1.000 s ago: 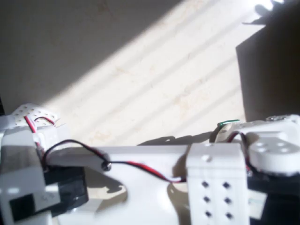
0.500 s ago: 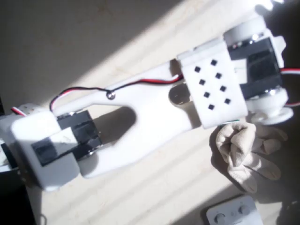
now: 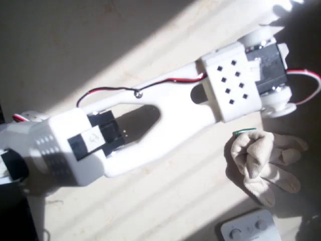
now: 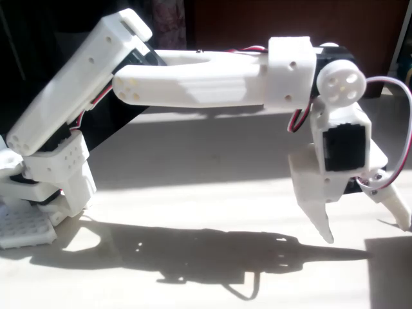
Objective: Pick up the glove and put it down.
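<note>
1. The table (image 3: 150, 45) was the biggest thing in front of me, pale stone cut by a broad band of sun, with deep shade along the top and right of the overhead view.
2. My arm (image 3: 165, 108) stretched across it from lower left to upper right in the overhead view; in the fixed view it ran level and then bent down at the wrist.
3. My claw (image 4: 364, 235) hung off that wrist, tips pointing down at the table. The two fingers stood spread apart with bare air between them, so I was holding nothing. The tips looked to be above the surface rather than on it, though I could not be sure from that side view.
4. The glove (image 3: 263, 160) lay crumpled on the table at the right of the overhead view, below my wrist in that picture and apart from it, fingers trailing toward the lower right.
5. A white remote (image 3: 248, 228) sat near the bottom edge, below the glove.
6. A green tag (image 3: 244, 132) stuck up at the glove's upper edge.
7. By my judgement the task was hardly begun: the glove was ungripped on the table, so lining up, closing, lifting and setting down all remained.
</note>
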### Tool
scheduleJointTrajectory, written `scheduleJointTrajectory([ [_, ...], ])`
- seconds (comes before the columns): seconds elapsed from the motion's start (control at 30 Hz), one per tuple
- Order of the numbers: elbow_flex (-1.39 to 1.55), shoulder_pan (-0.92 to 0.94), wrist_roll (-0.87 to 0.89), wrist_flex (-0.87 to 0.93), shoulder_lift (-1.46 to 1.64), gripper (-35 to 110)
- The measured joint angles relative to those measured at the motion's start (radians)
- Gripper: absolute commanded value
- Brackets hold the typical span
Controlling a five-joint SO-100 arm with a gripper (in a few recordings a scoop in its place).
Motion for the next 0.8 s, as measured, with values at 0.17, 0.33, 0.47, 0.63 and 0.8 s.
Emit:
scheduleJointTrajectory([
  [0.17, 0.000, -0.002, 0.000, -0.032, 0.000, 6],
  [0.33, 0.000, -0.002, 0.000, -0.058, 0.000, 0],
  [0.47, 0.000, -0.002, 0.000, -0.058, 0.000, 0],
  [0.63, 0.000, -0.002, 0.000, -0.058, 0.000, 0],
  [0.8, 0.000, 0.008, 0.000, -0.058, 0.054, 0],
])
